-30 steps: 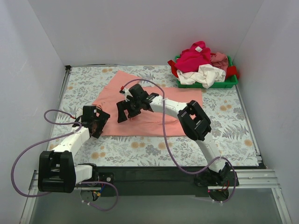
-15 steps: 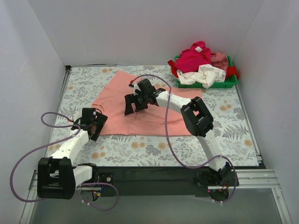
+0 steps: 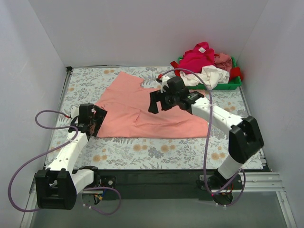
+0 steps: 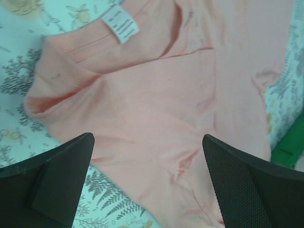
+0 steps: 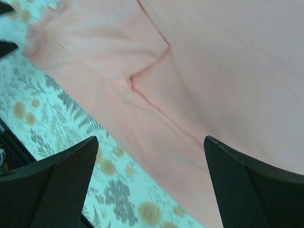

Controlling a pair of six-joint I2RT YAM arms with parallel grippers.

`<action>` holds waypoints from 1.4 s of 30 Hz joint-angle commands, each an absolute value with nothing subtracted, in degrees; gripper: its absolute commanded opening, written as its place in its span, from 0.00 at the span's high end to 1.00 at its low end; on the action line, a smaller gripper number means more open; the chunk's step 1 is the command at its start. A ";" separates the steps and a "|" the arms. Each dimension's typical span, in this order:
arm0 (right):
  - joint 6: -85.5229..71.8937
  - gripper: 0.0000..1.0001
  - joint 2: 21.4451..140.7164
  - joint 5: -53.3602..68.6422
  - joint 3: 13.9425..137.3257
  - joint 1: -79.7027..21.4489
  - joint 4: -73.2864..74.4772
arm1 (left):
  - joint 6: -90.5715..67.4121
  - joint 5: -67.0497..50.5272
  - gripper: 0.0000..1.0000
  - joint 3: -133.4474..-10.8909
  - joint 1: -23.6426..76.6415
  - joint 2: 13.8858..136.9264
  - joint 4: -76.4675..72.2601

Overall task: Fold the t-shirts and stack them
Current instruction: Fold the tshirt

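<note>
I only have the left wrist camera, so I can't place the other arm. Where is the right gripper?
Observer: From above, the right gripper hangs over the middle of the spread salmon-pink cloth t-shirt.
Operator: Open or shut?
Observer: Open; its wrist camera shows the fingers wide apart, nothing between them.
Operator: More shirts waiting?
Observer: A crumpled magenta t-shirt and a white t-shirt lie heaped in the green plastic tray, far right.

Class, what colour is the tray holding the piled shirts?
Green; the tray shows best in top external.
</note>
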State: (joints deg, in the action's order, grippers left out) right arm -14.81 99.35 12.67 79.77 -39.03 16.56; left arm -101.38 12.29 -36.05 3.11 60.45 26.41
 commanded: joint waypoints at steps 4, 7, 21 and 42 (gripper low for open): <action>-17.22 0.02 89.83 9.57 58.64 -36.48 13.19 | -97.21 4.05 0.02 -40.60 5.27 66.69 16.10; -18.80 0.02 91.92 13.44 56.43 -35.51 9.85 | -95.46 2.20 0.02 -44.20 6.59 74.42 13.71; -20.57 0.02 100.72 11.07 60.55 -32.61 8.09 | -93.42 7.82 0.02 -42.81 6.94 84.56 11.42; -27.33 0.02 85.18 11.95 39.82 -41.74 3.69 | -110.03 22.49 0.02 -26.28 6.59 53.91 34.79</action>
